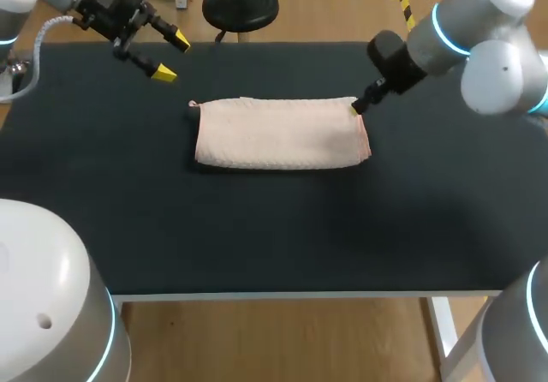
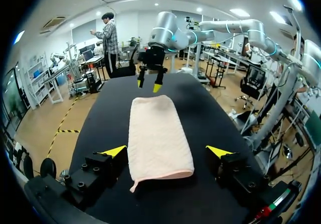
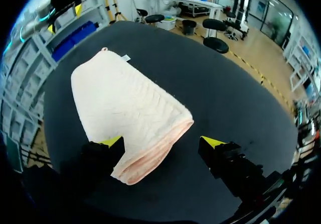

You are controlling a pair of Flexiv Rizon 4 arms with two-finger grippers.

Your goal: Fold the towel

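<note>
Towel (image 1: 278, 134) lay folded on the black table (image 1: 274, 236), about mid-table, a flat oblong with its long side running left to right. Stacked pink layers showed at its right end. A small tab (image 1: 193, 104) stuck out at the far left corner.

Left gripper (image 1: 171, 56) was at the table's far left, well apart from the towel, held above the surface. Its fingers were spread wide with nothing between them. Right gripper (image 1: 358, 104) sat at the towel's far right corner, arm coming in from the right. Only a bit of yellow showed there in the head view.

Left wrist view: left gripper (image 2: 166, 151) had its fingers wide apart and gripped nothing. The towel (image 2: 158, 133) lay below and ahead of it, running lengthwise away over the table (image 2: 210, 118). The tab (image 2: 133, 188) was at the towel's near corner. Right gripper (image 2: 149, 83) was at the towel's far end, tips pointing down and parted. Could not tell whether they touched the cloth.

Right wrist view: right gripper (image 3: 161, 142) was spread, not clamped on anything. One finger (image 3: 111, 142) was over the towel's (image 3: 125, 103) near end, by the layered edge. The other finger (image 3: 211, 143) was over bare table (image 3: 210, 83), apart from the cloth. The towel ran ahead of the gripper, with the tab (image 3: 104, 49) at its far end. Could not tell contact under the finger.
</note>
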